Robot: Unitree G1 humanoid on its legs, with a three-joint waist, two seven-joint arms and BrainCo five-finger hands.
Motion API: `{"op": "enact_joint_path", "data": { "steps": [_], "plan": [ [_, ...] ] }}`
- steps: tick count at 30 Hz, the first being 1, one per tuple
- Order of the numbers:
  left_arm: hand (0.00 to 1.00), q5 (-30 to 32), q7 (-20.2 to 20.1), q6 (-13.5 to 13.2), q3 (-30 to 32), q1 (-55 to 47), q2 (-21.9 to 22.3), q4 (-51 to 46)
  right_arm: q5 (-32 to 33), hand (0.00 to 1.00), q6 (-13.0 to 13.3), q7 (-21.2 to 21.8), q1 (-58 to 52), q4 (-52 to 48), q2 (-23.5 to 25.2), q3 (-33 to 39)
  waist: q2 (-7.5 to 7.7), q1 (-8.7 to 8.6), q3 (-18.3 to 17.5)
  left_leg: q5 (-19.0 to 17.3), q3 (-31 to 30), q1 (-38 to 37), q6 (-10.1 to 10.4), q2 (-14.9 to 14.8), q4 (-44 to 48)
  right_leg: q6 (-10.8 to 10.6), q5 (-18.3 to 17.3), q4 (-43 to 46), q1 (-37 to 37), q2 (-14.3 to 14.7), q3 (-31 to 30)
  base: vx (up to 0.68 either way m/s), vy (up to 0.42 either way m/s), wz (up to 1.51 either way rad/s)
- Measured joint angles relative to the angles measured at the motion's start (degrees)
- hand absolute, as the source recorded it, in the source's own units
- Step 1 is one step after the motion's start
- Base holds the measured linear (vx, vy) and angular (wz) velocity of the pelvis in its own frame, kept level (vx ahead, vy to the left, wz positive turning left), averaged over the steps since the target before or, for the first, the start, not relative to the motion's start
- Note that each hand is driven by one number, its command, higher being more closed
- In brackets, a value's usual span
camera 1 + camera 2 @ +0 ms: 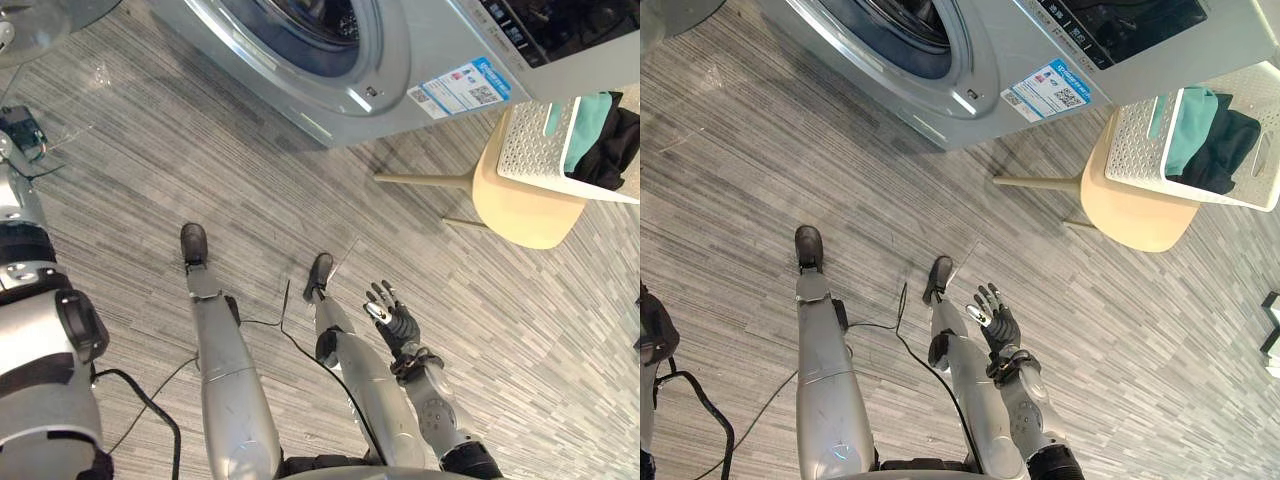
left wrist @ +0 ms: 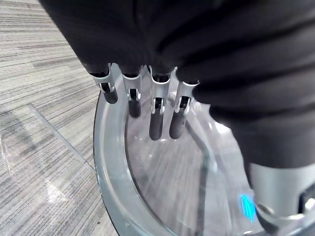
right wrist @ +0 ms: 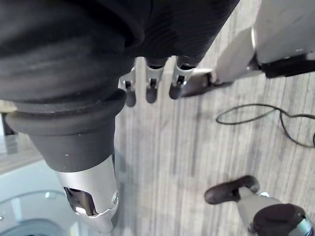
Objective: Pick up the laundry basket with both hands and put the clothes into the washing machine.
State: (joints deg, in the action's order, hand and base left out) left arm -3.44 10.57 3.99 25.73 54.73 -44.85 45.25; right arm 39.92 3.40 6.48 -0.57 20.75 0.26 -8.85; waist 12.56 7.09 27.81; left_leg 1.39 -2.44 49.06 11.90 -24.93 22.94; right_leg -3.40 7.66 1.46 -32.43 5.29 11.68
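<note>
**Scene at the approach.** The laundry basket (image 1: 533,148), white perforated plastic, sits on a cream chair (image 1: 515,210) just beside the washing machine (image 1: 420,45), off to your right. The clothes (image 1: 1192,126), teal and black, lie heaped inside it. Expect a light, stiff shell with a soft load that may shift. Take hold at two opposite rims and keep it level. Your right hand (image 1: 394,318) hangs low over the floor with its fingers spread, holding nothing. Your left hand (image 2: 156,120) has straight, empty fingers above a round glass door (image 2: 106,167), apparently the machine's, standing open. The chair's legs and that door lie nearest your path.
</note>
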Motion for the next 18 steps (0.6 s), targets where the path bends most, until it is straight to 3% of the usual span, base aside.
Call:
{"op": "enact_joint_path", "data": {
  "steps": [2,4,5,7,10,12,13,15,16,17,18],
  "plan": [
    [0.0,-0.53,0.28,-0.49,5.06,-12.47,8.2,-0.94,-2.74,0.0,-0.57,-0.28,-0.36,1.71,0.06,1.74,-1.6,0.42,1.1,-4.31,3.06,-7.43,-0.34,-1.48,4.65,0.6,-3.91,6.18,4.3,-0.38,-2.15,0.1,0.048,-0.4],
    [0.0,-0.51,0.4,-0.78,6.39,-18.5,12.92,-1.64,-4.99,0.0,-0.58,-1.01,-0.87,1.56,0.1,3.12,-2.09,0.69,1.42,-6.28,5.0,-11.67,-0.48,-2.25,6.32,1.22,-6.52,10.44,5.96,-1.04,-2.49,0.05,0.022,-0.34],
    [0.0,-0.53,0.53,-0.95,6.38,-24.65,17.91,-3.26,-6.96,0.0,-0.62,-1.92,-1.59,1.07,0.05,5.1,-2.54,1.01,1.71,-7.85,6.74,-15.8,-0.65,-2.84,7.34,2.1,-10.36,14.37,7.63,-3.0,-0.29,0.04,0.04,-0.43],
    [0.0,-1.01,0.59,-1.98,5.76,-34.26,26.54,-6.1,-8.91,0.0,-0.82,-3.92,-2.44,-0.43,-0.05,9.92,-2.99,1.85,1.89,-10.0,10.15,-22.31,-0.27,-3.93,8.83,2.07,-12.87,19.61,10.7,-7.53,6.26,0.04,0.055,-0.5],
    [0.0,-2.15,-0.47,-2.7,1.79,-46.06,36.05,-6.69,-9.17,0.0,-0.64,-6.42,-2.59,-2.73,-0.77,17.1,-4.37,1.38,1.56,-11.17,13.28,-29.45,0.3,-4.11,8.29,2.34,-15.11,22.59,12.81,-8.38,5.76,0.04,-0.006,-0.45],
    [0.0,-2.29,-0.68,-2.88,-0.32,-52.48,39.84,-5.4,-9.92,0.0,-0.64,-7.51,-3.02,-2.72,-1.41,20.51,-5.25,0.37,-1.12,-11.22,16.34,-32.76,0.44,-4.15,6.73,1.71,-16.13,23.49,13.59,-10.81,8.66,0.07,-0.022,-0.56],
    [0.0,-3.31,-0.65,-3.64,-0.54,-56.49,42.29,-4.54,-11.15,0.0,-0.58,-8.0,-3.97,-2.71,-1.79,23.16,-6.31,-0.06,-4.74,-11.35,19.25,-35.35,0.63,-4.09,5.12,1.67,-16.36,24.32,14.0,-13.45,12.08,0.16,-0.013,-0.71],
    [0.0,-2.63,-0.57,-4.01,-1.8,-60.58,43.62,-1.48,-13.61,0.0,-0.49,-9.33,-4.18,-2.79,-2.79,25.65,-8.81,-0.86,-7.64,-11.16,23.91,-42.34,1.02,-4.06,1.93,1.14,-17.88,25.88,17.36,-16.27,16.33,0.19,-0.027,-0.68],
    [0.0,-2.4,-0.46,-4.28,-2.32,-62.74,43.9,0.46,-15.22,0.0,-0.48,-10.14,-3.87,-3.05,-3.55,25.88,-10.42,-1.8,-10.1,-10.87,26.49,-46.13,1.43,-4.16,-0.47,-0.09,-18.57,26.42,18.41,-16.34,16.75,0.17,-0.061,-0.63],
    [0.0,-2.32,-0.45,-4.44,-2.67,-64.12,44.15,2.36,-16.44,0.0,-0.48,-10.57,-3.97,-4.04,-3.95,25.8,-11.88,-2.48,-13.24,-9.66,28.47,-48.75,2.64,-4.69,-2.65,0.5,-19.16,26.5,18.24,-14.93,15.51,0.19,-0.078,-0.64],
    [0.0,-2.32,-0.42,-4.43,-2.66,-64.76,44.29,3.2,-16.99,0.0,-0.45,-10.79,-3.63,-4.72,-3.96,25.68,-12.39,-2.87,-14.19,-9.05,29.36,-49.83,2.48,-5.14,-3.12,0.76,-19.64,26.61,18.26,-14.21,14.88,0.26,-0.178,-0.73]
  ]
}}
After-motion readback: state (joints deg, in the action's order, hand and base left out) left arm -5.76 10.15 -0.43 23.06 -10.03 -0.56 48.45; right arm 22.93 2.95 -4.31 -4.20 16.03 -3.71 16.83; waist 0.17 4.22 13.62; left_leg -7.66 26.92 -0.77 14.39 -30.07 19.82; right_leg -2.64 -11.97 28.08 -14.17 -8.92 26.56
